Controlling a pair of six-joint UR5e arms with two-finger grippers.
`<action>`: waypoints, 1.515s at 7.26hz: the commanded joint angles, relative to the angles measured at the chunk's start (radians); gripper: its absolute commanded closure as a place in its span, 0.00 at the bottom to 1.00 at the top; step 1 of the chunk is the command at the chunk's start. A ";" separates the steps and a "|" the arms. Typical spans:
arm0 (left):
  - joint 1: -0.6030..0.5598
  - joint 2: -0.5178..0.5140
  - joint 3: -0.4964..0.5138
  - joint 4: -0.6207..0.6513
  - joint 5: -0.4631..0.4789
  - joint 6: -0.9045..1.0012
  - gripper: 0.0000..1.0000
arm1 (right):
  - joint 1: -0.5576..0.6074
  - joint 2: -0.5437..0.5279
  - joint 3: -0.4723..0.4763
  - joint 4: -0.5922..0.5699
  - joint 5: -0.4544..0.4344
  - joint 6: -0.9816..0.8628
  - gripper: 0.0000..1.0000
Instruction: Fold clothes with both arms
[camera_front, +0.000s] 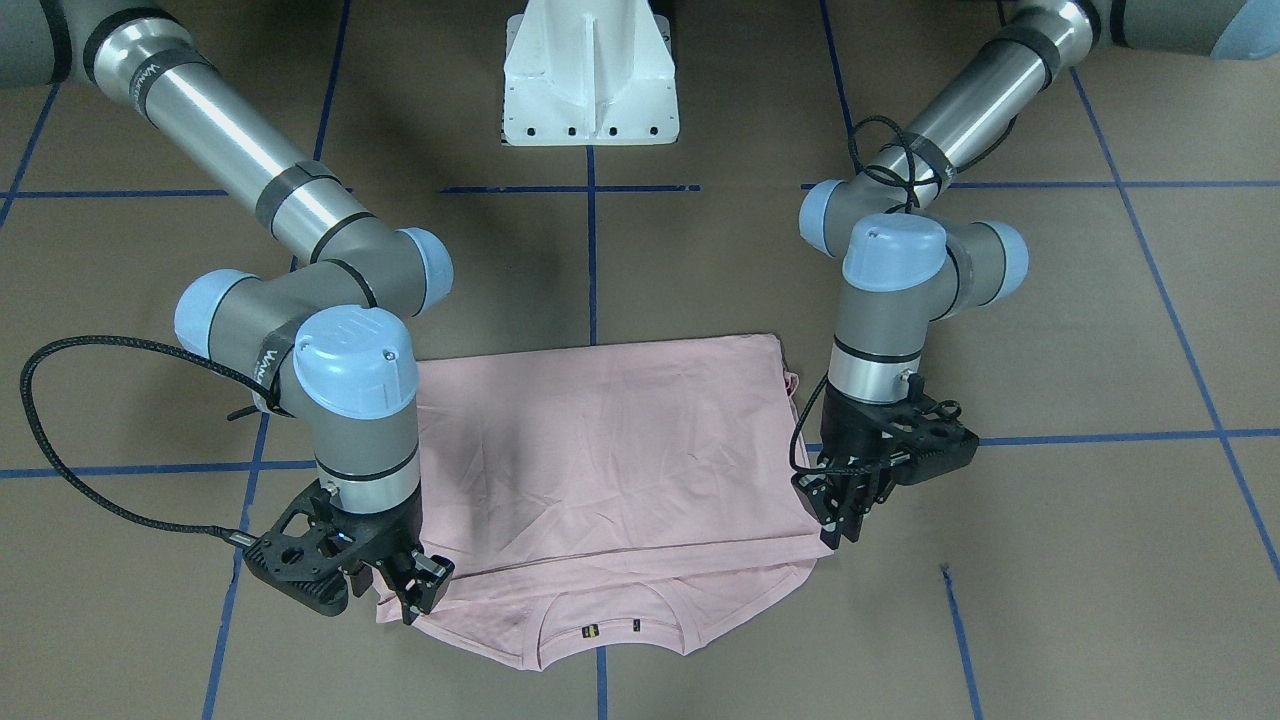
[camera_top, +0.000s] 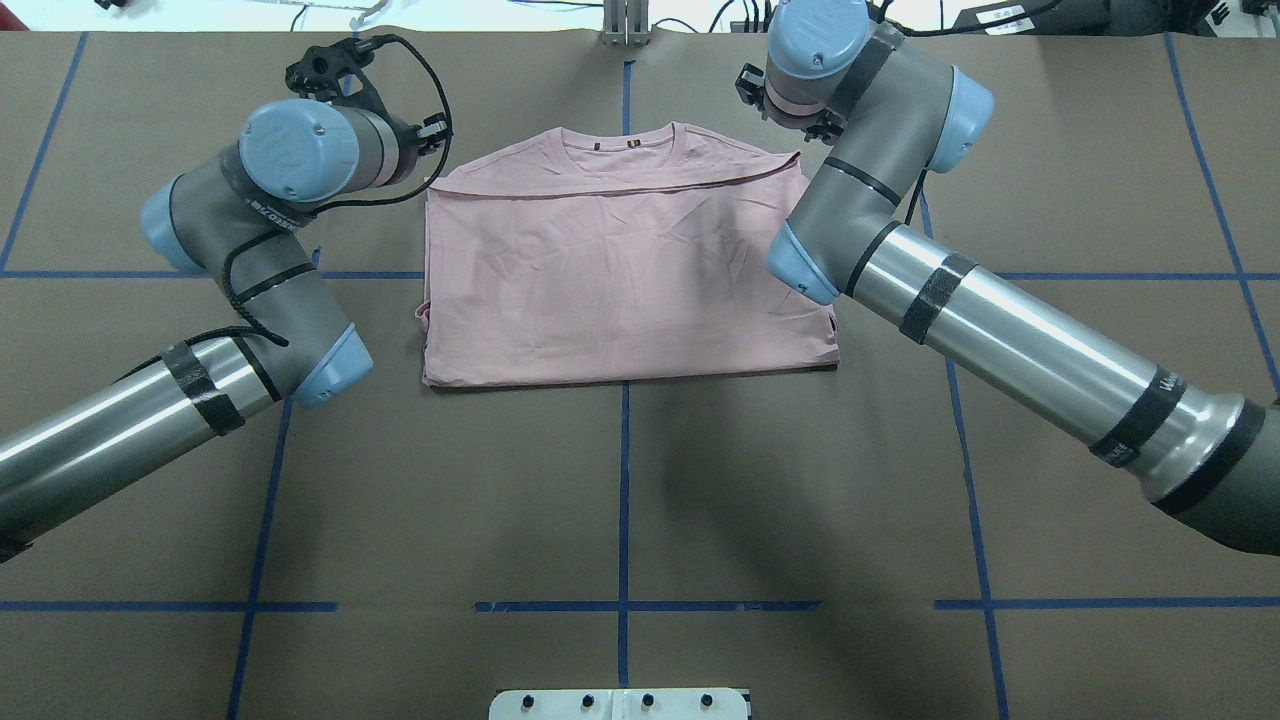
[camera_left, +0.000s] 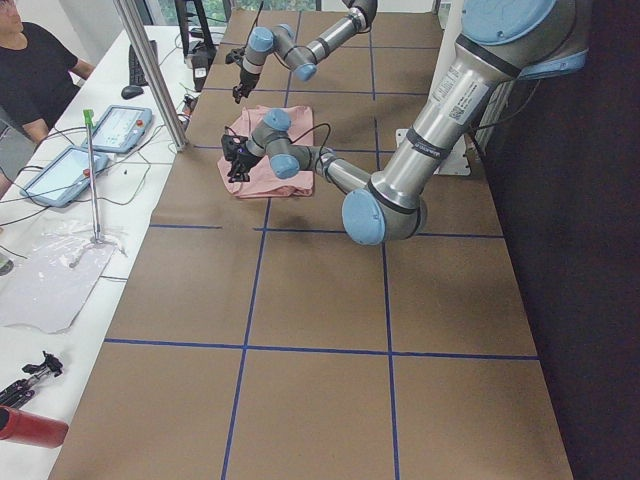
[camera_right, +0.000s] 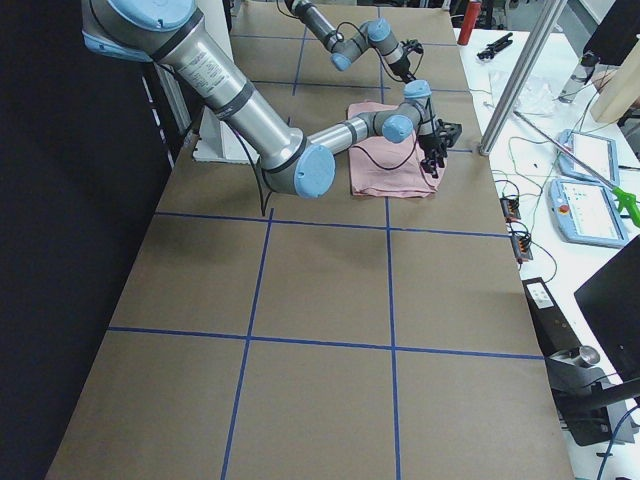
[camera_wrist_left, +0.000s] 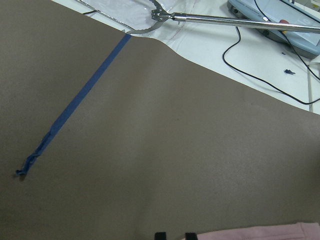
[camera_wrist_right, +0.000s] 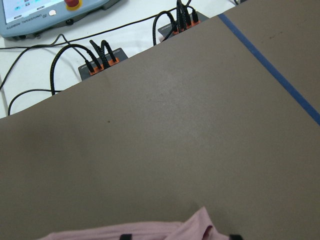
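Pink T-shirt (camera_top: 620, 270) broad overhead, sliver wrist-side

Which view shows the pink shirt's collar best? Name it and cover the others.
Exterior front-facing: the collar lies nearest that camera, unobstructed, with its labels visible. Overhead exterior shows it smaller, at the far edge. Side views show the shirt tiny; wrist views catch only its edge.

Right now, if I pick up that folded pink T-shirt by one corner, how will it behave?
Likely floppy: the pink T-shirt lies flat with soft creases, so it would probably droop and sag. Probably light, since it looks like thin cloth. Its folded layers sit loosely stacked, so they may slide apart and unfold.
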 joint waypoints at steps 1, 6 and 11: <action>-0.003 0.079 -0.140 0.002 -0.059 -0.011 0.63 | -0.075 -0.254 0.354 -0.007 0.046 0.058 0.00; -0.005 0.097 -0.146 0.000 -0.057 -0.013 0.63 | -0.209 -0.483 0.557 -0.004 0.038 0.255 0.22; -0.003 0.099 -0.145 0.000 -0.056 -0.013 0.63 | -0.262 -0.506 0.558 -0.004 0.035 0.263 0.87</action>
